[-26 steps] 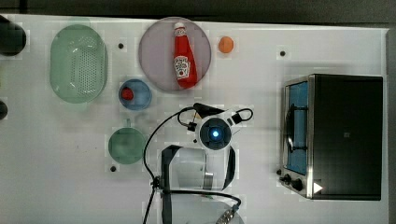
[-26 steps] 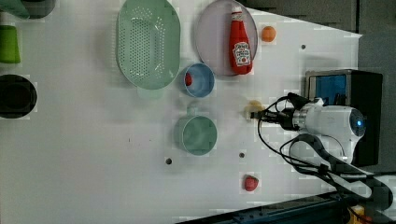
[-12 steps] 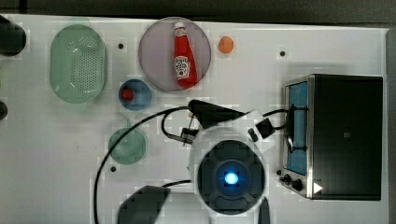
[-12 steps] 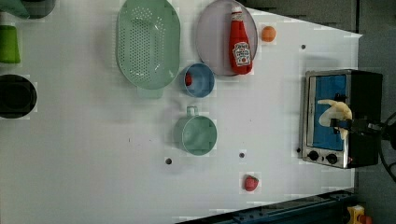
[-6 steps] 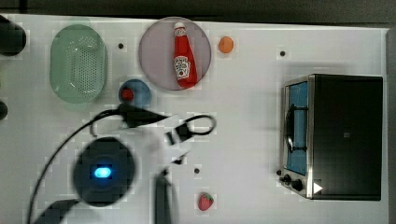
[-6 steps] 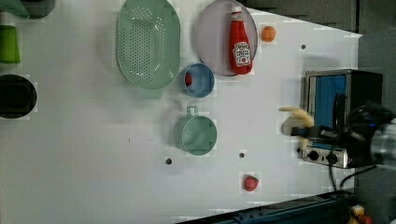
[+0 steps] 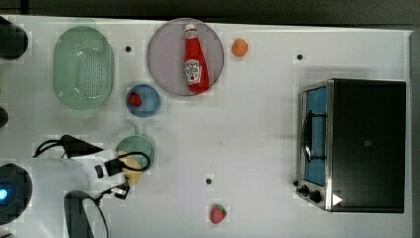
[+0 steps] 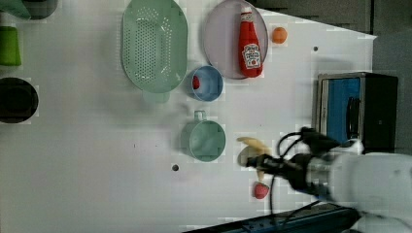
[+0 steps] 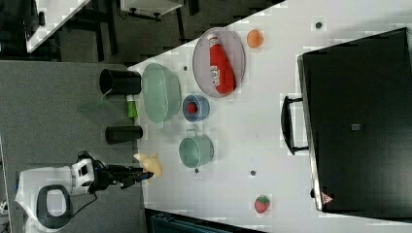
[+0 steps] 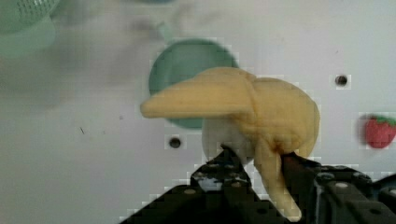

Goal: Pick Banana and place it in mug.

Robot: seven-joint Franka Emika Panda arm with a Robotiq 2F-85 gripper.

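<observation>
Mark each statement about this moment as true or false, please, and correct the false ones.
1. The gripper holds the banana. True.
2. The banana already lies inside the mug. False: it is in the air in the gripper's grasp, and the mug looks empty.
3. The ketchup bottle lies on the round plate. True.
4. The blue bowl is empty. False: a small red thing sits in it.
5. The strawberry is in the green colander. False: it lies on the bare table, far from the colander.
</observation>
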